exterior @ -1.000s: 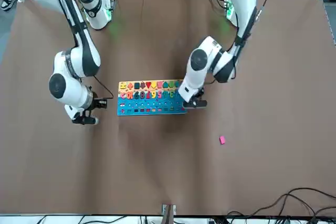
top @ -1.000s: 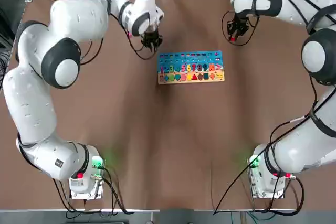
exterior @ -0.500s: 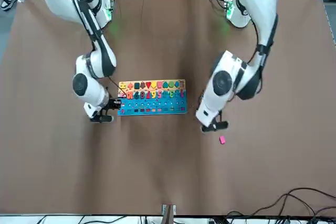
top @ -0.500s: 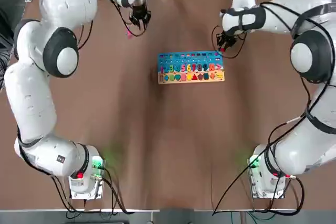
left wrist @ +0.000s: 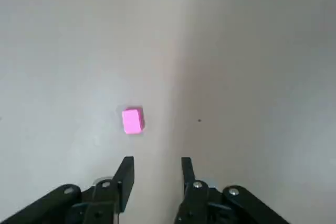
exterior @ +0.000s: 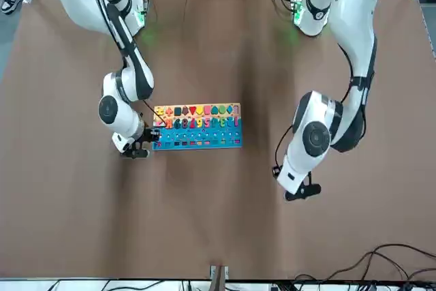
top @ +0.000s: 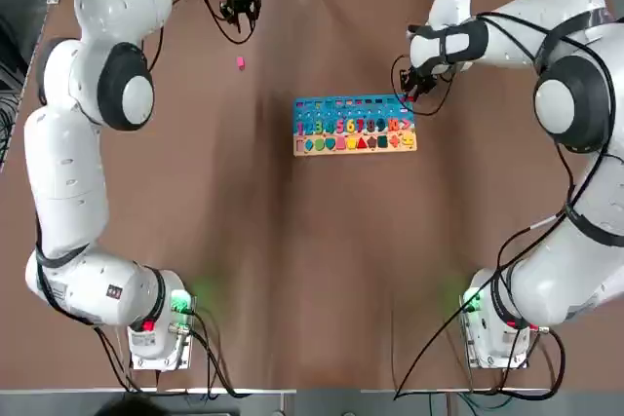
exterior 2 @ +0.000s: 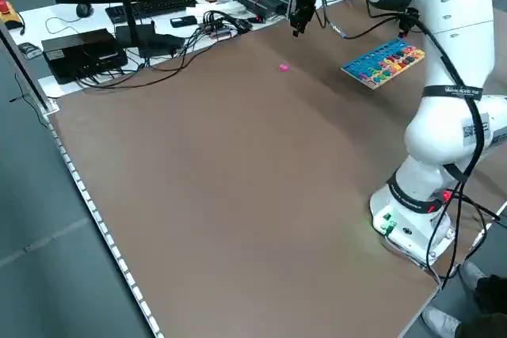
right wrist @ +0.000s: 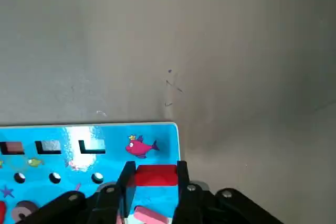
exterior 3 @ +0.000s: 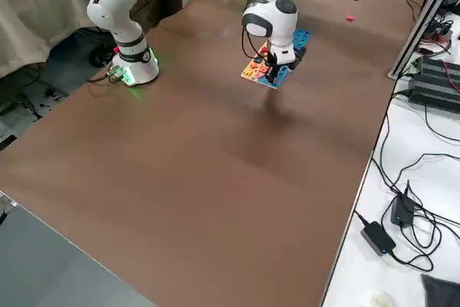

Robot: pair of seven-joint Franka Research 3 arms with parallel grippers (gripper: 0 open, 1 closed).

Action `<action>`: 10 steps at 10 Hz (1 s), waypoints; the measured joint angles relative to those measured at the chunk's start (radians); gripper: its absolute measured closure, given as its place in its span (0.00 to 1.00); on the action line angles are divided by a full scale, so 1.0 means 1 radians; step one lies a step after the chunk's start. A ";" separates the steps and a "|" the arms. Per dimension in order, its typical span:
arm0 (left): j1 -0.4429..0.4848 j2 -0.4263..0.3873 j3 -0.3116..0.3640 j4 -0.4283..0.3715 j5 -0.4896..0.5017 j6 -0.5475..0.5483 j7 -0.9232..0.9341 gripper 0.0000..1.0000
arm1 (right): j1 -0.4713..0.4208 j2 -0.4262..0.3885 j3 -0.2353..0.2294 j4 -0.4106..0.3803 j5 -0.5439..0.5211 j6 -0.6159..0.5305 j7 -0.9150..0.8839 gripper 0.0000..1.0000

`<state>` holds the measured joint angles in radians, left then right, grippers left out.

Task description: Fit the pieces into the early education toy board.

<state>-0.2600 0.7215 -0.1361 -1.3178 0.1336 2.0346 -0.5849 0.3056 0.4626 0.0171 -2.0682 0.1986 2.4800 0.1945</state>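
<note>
Holding right: my right gripper [right wrist: 155, 167] is closed on a small flat red rectangular piece [right wrist: 155, 177], low over the far right corner of the flat rectangular blue-and-tan wooden toy board [top: 354, 125].
Board place: it lies flat at mid-table, toward the far side, its rows of coloured numbers and shapes mostly filled.
Left gripper [left wrist: 156, 174]: the fingers stand partly apart with nothing between them, at the far left of the table.
Pink piece: a tiny pink plastic block [left wrist: 132, 120] lies on bare brown table just off my left fingertips and to one side of the gap, well apart from the board.
Risk right: if the red piece comes down off its slot, it may sit askew or push the light board along the table.
Risk left: descending as aligned, one finger could land on the pink block or flick it away.
Risk shared: a board nudged by one arm would spoil the other's aim.
</note>
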 joint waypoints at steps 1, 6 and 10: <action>0.009 0.022 0.002 0.010 0.000 0.000 0.018 0.53 | 0.000 0.004 0.000 -0.009 0.000 0.017 0.000 0.64; 0.047 0.105 0.007 0.022 0.000 0.006 0.056 0.47 | 0.006 0.012 0.009 -0.025 0.039 0.032 0.015 0.64; 0.053 0.125 0.007 0.022 0.000 0.067 0.057 0.45 | 0.008 0.013 0.010 -0.026 0.040 0.032 0.030 0.64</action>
<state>-0.2070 0.8463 -0.1293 -1.2963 0.1336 2.1020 -0.5276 0.3132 0.4758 0.0275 -2.0944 0.2385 2.5121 0.2242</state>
